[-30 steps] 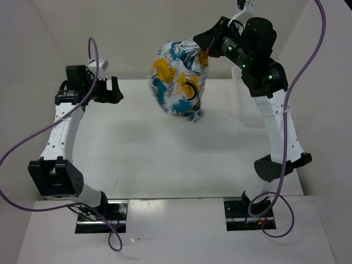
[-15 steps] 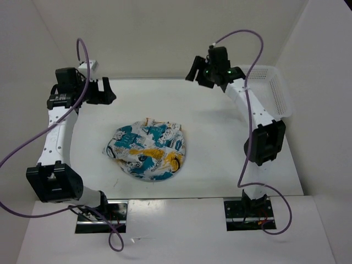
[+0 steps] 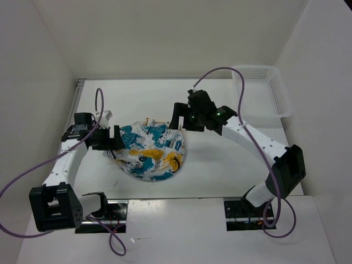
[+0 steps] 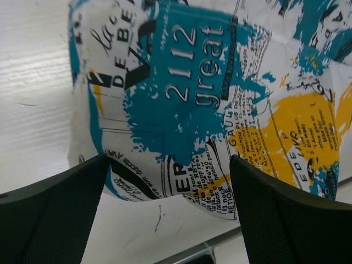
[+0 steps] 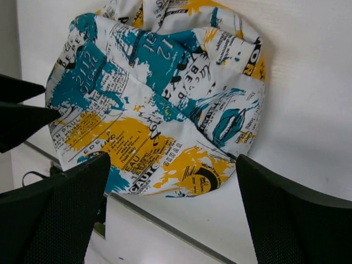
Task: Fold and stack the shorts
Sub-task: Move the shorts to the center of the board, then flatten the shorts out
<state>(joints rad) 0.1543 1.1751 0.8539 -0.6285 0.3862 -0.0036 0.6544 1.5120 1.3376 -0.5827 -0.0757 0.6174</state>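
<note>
The left gripper is held wide open and nothing is gripped by it. It is placed at the left edge of the shorts. In the left wrist view the two fingers are seen far apart, and the crumpled left part of the shorts is seen between and beyond them. Whether the fabric is touched by the fingers cannot be told.

The right gripper is also spread wide and is empty. It is held just at the far right edge of the shorts. In the right wrist view the whole bundle is seen ahead of the open fingers, apart from them.

The shorts are lying in a rounded, unfolded heap on the white table, a little left of the middle and nearer to the near edge. Teal and yellow splashes and black lettering are shown on the upper side.

A white mesh basket is placed at the far right corner of the table, well apart from the shorts.
</note>
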